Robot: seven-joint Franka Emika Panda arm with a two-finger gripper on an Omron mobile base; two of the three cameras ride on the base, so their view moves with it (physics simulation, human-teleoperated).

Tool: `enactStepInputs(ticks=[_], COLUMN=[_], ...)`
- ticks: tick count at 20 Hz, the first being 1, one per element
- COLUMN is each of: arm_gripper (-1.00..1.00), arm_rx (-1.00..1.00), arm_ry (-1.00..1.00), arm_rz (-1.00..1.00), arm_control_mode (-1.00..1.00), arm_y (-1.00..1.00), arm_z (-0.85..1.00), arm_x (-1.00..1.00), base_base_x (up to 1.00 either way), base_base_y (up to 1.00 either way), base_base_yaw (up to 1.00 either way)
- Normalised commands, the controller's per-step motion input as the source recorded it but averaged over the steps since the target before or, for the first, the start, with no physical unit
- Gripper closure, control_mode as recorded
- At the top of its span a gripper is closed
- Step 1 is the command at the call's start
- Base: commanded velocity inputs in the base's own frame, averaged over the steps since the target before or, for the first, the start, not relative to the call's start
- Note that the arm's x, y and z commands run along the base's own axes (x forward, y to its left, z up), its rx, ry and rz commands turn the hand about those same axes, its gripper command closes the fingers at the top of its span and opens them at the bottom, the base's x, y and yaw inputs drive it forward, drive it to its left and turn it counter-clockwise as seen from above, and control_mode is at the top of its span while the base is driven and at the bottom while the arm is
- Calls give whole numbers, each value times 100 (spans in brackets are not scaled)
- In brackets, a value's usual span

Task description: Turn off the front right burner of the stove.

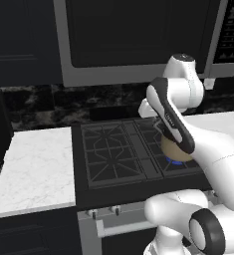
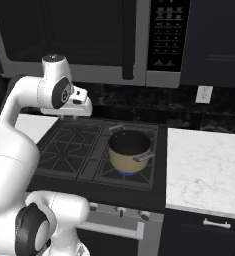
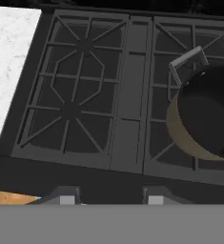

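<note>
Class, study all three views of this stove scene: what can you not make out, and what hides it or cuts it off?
- Front right burner: its head sits under the tan pot; just a blue glow shows, right base view.
- Knobs: too small to read their settings; left base view, the arm covers the right-hand ones.
- Pot: cut off by the hand view's right edge.

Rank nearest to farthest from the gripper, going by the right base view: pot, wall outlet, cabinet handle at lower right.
From the gripper over the stove's back left:
1. Pot, front right burner.
2. Wall outlet, backsplash, far right.
3. Cabinet handle, below the right counter.
</note>
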Motion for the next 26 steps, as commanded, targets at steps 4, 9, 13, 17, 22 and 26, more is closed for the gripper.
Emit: enactStepInputs(ticks=[4,9,13,17,22,26], arm_gripper=[-100,-100,-100,-100,-100,-100], arm_rx=[5,16,30,43,59,72], arm_ry=[-1,-7,-16,-17,-10,-1], arm_rz=[-5,-15,-25,-29,-41,-54], arm_control_mode=[-100,-100,-100,-100,-100,-100], arm_y=[-41,-94,-100,-94,-68,-53], arm_z=[-16,-45,-49,-35,-22,-24], arm_x=[-37,-94,-100,-94,-68,-19], base_base_x=[0,0,0,0,0,0], base_base_y=[0,0,0,0,0,0], base_base_yaw=[0,0,0,0,0,0])
